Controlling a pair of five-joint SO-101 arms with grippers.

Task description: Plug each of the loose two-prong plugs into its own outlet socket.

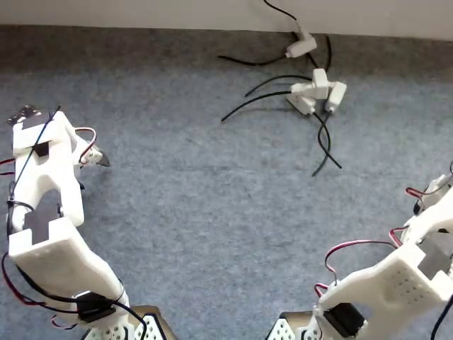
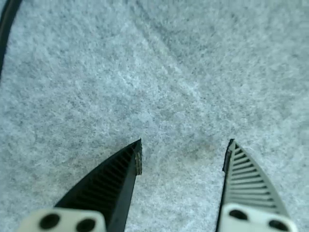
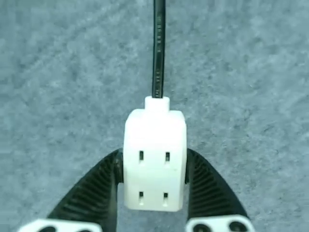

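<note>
My right gripper (image 3: 154, 155) is shut on a white outlet block (image 3: 154, 159) with two pairs of slots facing the camera. The block's black cord (image 3: 158, 48) runs away over the grey carpet. My left gripper (image 2: 184, 145) stands open just above bare carpet, with nothing between its fingers (image 2: 116, 179); in the high view the left gripper (image 1: 99, 159) is at the left side. At the back, one white plug (image 1: 301, 47) lies near the wall. A cluster of white plug bodies (image 1: 311, 92) lies just in front of it, another plug (image 1: 335, 95) beside them, all on black cords.
Grey carpet (image 1: 212, 198) covers the table. Loose black cords (image 1: 325, 145) trail forward from the cluster. A pale wall edge (image 1: 141, 14) bounds the back. The right arm (image 1: 396, 280) sits at the front right. A black cable (image 2: 6, 29) crosses one corner of the left wrist view.
</note>
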